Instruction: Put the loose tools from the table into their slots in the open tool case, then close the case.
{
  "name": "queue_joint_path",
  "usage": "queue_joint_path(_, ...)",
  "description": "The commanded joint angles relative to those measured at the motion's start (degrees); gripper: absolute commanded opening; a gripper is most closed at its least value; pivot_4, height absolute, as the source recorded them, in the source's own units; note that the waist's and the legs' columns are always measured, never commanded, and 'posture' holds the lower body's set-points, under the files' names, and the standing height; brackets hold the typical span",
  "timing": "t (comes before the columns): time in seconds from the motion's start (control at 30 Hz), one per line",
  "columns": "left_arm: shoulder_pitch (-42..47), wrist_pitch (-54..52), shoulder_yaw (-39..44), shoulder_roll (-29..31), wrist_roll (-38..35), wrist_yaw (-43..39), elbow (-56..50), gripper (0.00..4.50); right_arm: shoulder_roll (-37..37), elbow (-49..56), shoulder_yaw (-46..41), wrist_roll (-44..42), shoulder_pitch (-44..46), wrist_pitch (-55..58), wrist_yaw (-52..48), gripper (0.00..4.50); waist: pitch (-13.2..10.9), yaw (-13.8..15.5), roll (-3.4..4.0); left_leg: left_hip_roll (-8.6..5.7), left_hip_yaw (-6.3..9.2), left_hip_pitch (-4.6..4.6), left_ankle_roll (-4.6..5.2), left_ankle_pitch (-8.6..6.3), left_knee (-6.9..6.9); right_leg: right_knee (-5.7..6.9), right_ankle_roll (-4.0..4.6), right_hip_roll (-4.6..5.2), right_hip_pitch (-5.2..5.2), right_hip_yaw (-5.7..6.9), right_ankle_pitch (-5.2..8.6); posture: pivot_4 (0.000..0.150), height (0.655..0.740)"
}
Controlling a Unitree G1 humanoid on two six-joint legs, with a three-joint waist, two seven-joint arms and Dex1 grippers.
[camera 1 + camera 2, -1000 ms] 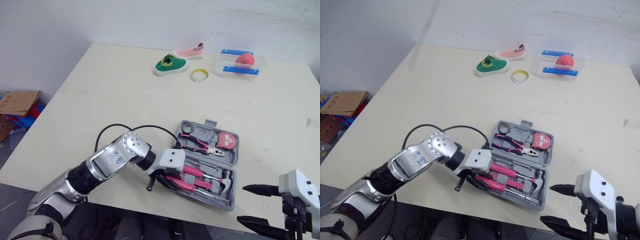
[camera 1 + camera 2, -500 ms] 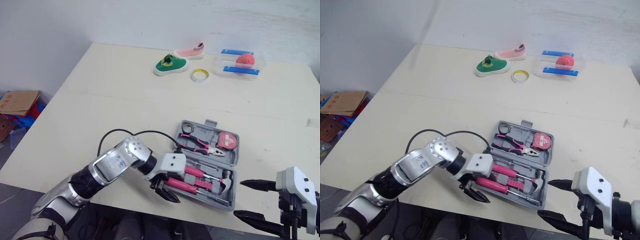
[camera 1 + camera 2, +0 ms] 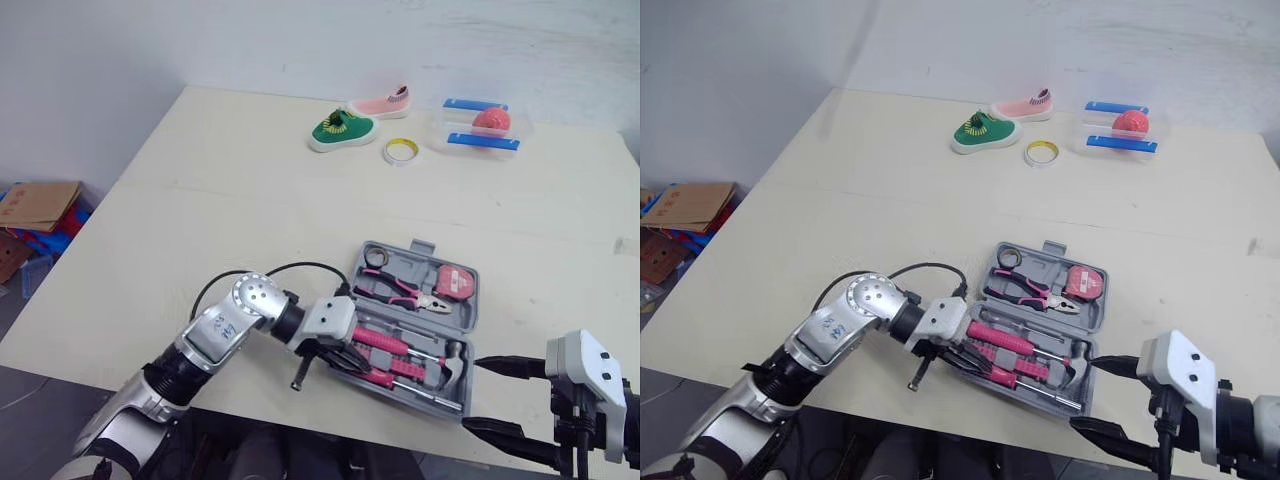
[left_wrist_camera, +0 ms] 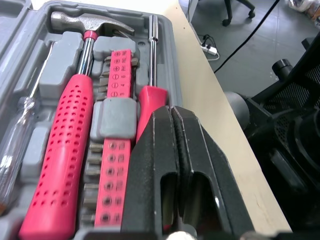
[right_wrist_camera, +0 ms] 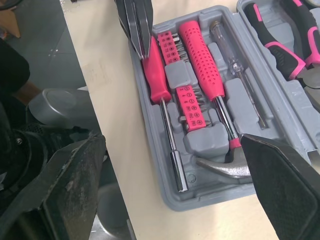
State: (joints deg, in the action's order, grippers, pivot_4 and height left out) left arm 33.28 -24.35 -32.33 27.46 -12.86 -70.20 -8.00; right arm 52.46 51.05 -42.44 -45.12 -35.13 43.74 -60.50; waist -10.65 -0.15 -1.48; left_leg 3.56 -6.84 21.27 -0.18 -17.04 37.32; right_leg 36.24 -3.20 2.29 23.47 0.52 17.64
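Note:
The grey tool case (image 3: 462, 318) lies open near the table's front edge. Its far half holds pink-handled pliers (image 3: 405, 290) and a tape measure (image 3: 452, 281). Its near half holds a pink-handled hammer (image 4: 65, 150), a pink bit strip (image 4: 117, 145), a clear screwdriver (image 4: 20, 130) and a pink-handled driver (image 4: 150, 100). My left gripper (image 3: 350, 358) is shut, with nothing between its fingers, and its tips rest on the pink driver's handle at the case's near left corner. My right gripper (image 3: 472, 393) stands wide open just off the case's near right corner, over the table.
At the table's far side lie a green shoe (image 3: 340, 129), a pink shoe (image 3: 380, 103), a roll of tape (image 3: 400, 151) and a clear box (image 3: 483, 127) with a red thing inside. The table's front edge (image 3: 250, 392) runs just in front of the case.
My left gripper has moved from just outside the case's near left corner back over the case, onto the pink driver's handle. My right gripper has edged slightly toward the case.

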Motion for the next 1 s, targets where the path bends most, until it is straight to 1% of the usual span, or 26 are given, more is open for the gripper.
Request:
queue_joint_path(0.03, 0.71, -1.27, -4.6, 1.16, 6.21, 0.81, 1.04, 0.01, 0.03, 0.48, 0.45, -0.04, 0.17, -0.63, 0.57, 4.5, 0.0, -0.03, 0.0, 0.0, 0.0, -0.01, 0.0, 0.0, -0.01, 0.0, 0.0, 0.0, 0.0, -0.01, 0.0, 0.15, 0.7304)
queue_joint_path(0.1, 0.24, -1.08, -7.03, 2.24, 9.98, 1.74, 1.14, 0.01, -0.04, 0.53, 0.74, -0.07, 0.37, -0.63, 0.92, 4.5, 0.11, 0.04, -0.07, 0.02, 0.01, -0.03, 0.0, 0.0, -0.03, 0.0, 0.0, -0.02, -0.01, 0.0, 0.0, 0.15, 0.7304)
queue_joint_path(0.13, 0.02, -2.99, -8.91, 3.71, 12.01, 1.65, 0.48, 0.01, -0.1, 0.57, 0.83, -0.13, 0.43, -0.62, 1.09, 4.5, 0.18, 0.06, -0.1, 0.02, 0.01, -0.05, 0.0, 0.0, -0.03, -0.01, 0.0, -0.01, -0.04, 0.0, 0.0, 0.15, 0.7304)
queue_joint_path(0.17, -0.78, -2.41, -10.17, 5.45, 12.87, 0.33, -0.69, 0.01, -0.21, 0.64, 0.85, -0.1, 0.38, -0.67, 1.17, 4.5, 0.29, 0.01, -0.12, 0.0, 0.0, -0.1, 0.0, 0.0, -0.04, -0.02, 0.01, 0.0, -0.09, -0.01, 0.0, 0.15, 0.7304)
queue_joint_path(0.23, -1.6, -1.84, -11.49, 7.49, 13.2, -1.3, -2.3, 0.01, -0.32, 0.72, 0.82, -0.11, 0.26, -0.74, 1.28, 4.5, 0.73, -0.14, -0.32, 0.01, -0.02, -0.19, -0.01, -0.01, -0.11, -0.03, 0.01, 0.01, -0.15, -0.03, 0.01, 0.15, 0.7304)
queue_joint_path(0.27, -1.62, -3.45, -11.73, 7.81, 13.65, -0.66, -2.58, 0.01, -0.36, 0.65, 0.93, -0.06, 0.3, -0.75, 1.45, 4.5, 0.9, -0.18, -0.46, 0.05, -0.02, -0.21, -0.02, -0.01, -0.14, -0.03, 0.05, 0.0, -0.18, -0.03, 0.03, 0.15, 0.7304)
queue_joint_path(0.33, -1.82, -5.49, -10.31, 6.58, 12.81, 1.79, -2.38, 0.01, -0.57, 0.34, 1.41, 0.51, 0.23, -1.08, 1.73, 4.5, 1.17, -0.21, -0.45, 0.14, 0.0, -0.29, -0.06, -0.03, -0.23, -0.09, 0.21, -0.07, -0.49, 0.01, 0.12, 0.15, 0.7304)
queue_joint_path(0.4, -2.04, -8.23, -7.31, 4.95, 9.5, 3.11, -3.41, 0.01, -1.07, 0.04, 1.59, 0.85, 0.43, -1.21, 2.58, 4.5, 1.34, -0.13, -0.37, 0.19, 0.04, -0.83, -0.14, -0.09, -0.35, -0.3, 0.32, -0.07, -1.03, 0.05, 0.26, 0.15, 0.7304)
queue_joint_path(0.43, -2.45, -8.83, -2.92, 4.78, 3.9, 1.16, -5.6, 0.01, -1.67, -0.75, 1.22, 0.69, 0.86, -1.15, 3.29, 4.5, 1.37, -0.08, -0.31, 0.17, 0.03, -0.9, -0.14, -0.1, -0.34, -0.31, 0.45, -0.04, -1.11, 0.04, 0.39, 0.15, 0.7304)
queue_joint_path(0.5, -3.09, -10.12, 3.65, 5.04, -3.91, -1.94, -8.73, 0.01, -2.46, -1.98, 0.65, 0.33, 1.49, -0.96, 4.16, 4.5, 1.26, -0.21, -0.29, 0.14, 0.02, -0.97, -0.09, -0.08, -0.3, -0.29, 1.12, 0.0, -1.0, 0.0, 0.77, 0.15, 0.7304)
queue_joint_path(0.53, -3.33, -10.78, 5.69, 5.28, -6.24, -2.82, -9.59, 0.01, -2.74, -2.45, 0.59, 0.31, 1.64, -0.98, 4.37, 4.5, 1.21, -0.2, -0.31, 0.15, 0.0, -0.91, -0.08, -0.08, -0.28, -0.23, 1.1, 0.0, -0.91, -0.02, 0.76, 0.15, 0.7304)
queue_joint_path(0.6, -3.35, -14.68, 9.1, 7.15, -10.85, -4.78, -10.58, 0.01, -3.22, -3.82, 0.84, 0.76, 2.27, -1.29, 5.26, 4.5, 1.19, -0.09, -0.3, 0.16, 0.05, -0.78, -0.09, -0.07, -0.28, -0.2, 0.8, 0.01, -0.78, 0.03, 0.59, 0.15, 0.7304)
queue_joint_path(0.63, -3.36, -15.88, 10.94, 8.33, -12.73, -5.63, -10.74, 0.01, -3.34, -4.91, 1.21, 1.57, 2.59, -1.59, 5.71, 4.5, 1.19, -0.08, -0.27, 0.15, 0.07, -0.74, -0.09, -0.08, -0.27, -0.18, 0.32, 0.01, -0.75, 0.04, 0.33, 0.15, 0.7304)
queue_joint_path(0.67, -3.27, -14.73, 13.58, 10.61, -13.7, -7.58, -9.25, 0.01, -3.05, -7.76, 2.35, 4.68, 3.14, -2.53, 7.01, 4.5, 1.17, -0.07, -0.24, 0.14, 0.07, -0.74, -0.11, -0.09, -0.29, -0.2, 0.19, 0.02, -0.75, 0.05, 0.25, 0.15, 0.7304)
queue_joint_path(0.7, -2.71, -13.89, 15.02, 12.04, -12.97, -7.65, -6.61, 0.01, -2.62, -10.54, 3.75, 7.96, 3.7, -3.39, 8.49, 4.5, 1.16, -0.11, -0.25, 0.13, 0.07, -0.74, -0.12, -0.1, -0.29, -0.21, 0.2, 0.03, -0.74, 0.05, 0.26, 0.15, 0.7304)
queue_joint_path(0.77, -1.53, -11.37, 15.83, 12.71, -10.39, -5.87, -1.42, 0.01, -1.87, -14.28, 6.3, 12.48, 4.5, -4.74, 10.22, 4.5, 1.14, -0.04, -0.2, 0.13, 0.07, -0.75, -0.13, -0.11, -0.29, -0.27, 0.32, 0.04, -0.74, 0.09, 0.33, 0.15, 0.7304)
queue_joint_path(0.83, 0.22, -6.49, 14.33, 11.21, -5.11, -2.09, 5.25, 0.0, -1.53, -16.57, 9.04, 15.0, 5.56, -6.07, 10.57, 3.96, 1.13, 0.18, -0.07, 0.01, 0.05, -0.71, -0.04, -0.12, -0.28, -0.3, 0.58, 0.14, -0.7, 0.08, 0.47, 0.15, 0.7304)
queue_joint_path(0.87, 0.68, -4.98, 13.96, 10.75, -3.7, -1.37, 7.08, 0.0, -1.53, -17.18, 9.78, 15.71, 5.91, -6.52, 10.55, 3.61, 1.1, 0.22, -0.02, -0.04, 0.06, -0.7, 0.01, -0.13, -0.27, -0.3, 1.02, 0.18, -0.7, 0.08, 0.71, 0.15, 0.7304)
queue_joint_path(0.9, 1.6, -2.88, 13.46, 9.67, -1.32, 0.54, 10.44, 0.0, -1.49, -17.98, 10.81, 16.82, 6.33, -7.46, 10.52, 3.15, 1.1, 0.16, -0.03, -0.07, 0.06, -0.64, 0.06, -0.15, -0.27, -0.3, 0.98, 0.21, -0.68, 0.06, 0.69, 0.15, 0.7304)
queue_joint_path(0.93, 2.79, -1.41, 13.45, 8.17, 0.05, 1.98, 14.01, 0.0, -1.45, -18.83, 11.83, 17.4, 7.11, -7.9, 10.54, 2.65, 1.1, 0.14, -0.03, -0.06, 0.03, -0.62, 0.1, -0.18, -0.26, -0.3, 0.85, 0.21, -0.66, 0.05, 0.62, 0.15, 0.7304)
queue_joint_path(0.97, 4.35, -0.41, 13.43, 6.23, 1.58, 4.27, 18.02, 0.0, -1.25, -19.87, 13.29, 18.24, 8.25, -8.39, 10.72, 2.11, 1.06, 0.12, -0.08, -0.07, 0.03, -0.6, 0.13, -0.22, -0.25, -0.3, 0.29, 0.21, -0.66, 0.06, 0.31, 0.15, 0.7304)
queue_joint_path(1.0, 5.63, 0.3, 13.29, 4.46, 2.53, 5.49, 21.32, 0.0, -0.86, -20.88, 15.03, 19.62, 9.42, -9.57, 10.76, 1.6, 1.05, 0.12, -0.11, -0.06, 0.03, -0.57, 0.14, -0.26, -0.21, -0.31, 0.0, 0.2, -0.65, 0.08, 0.15, 0.15, 0.7304)
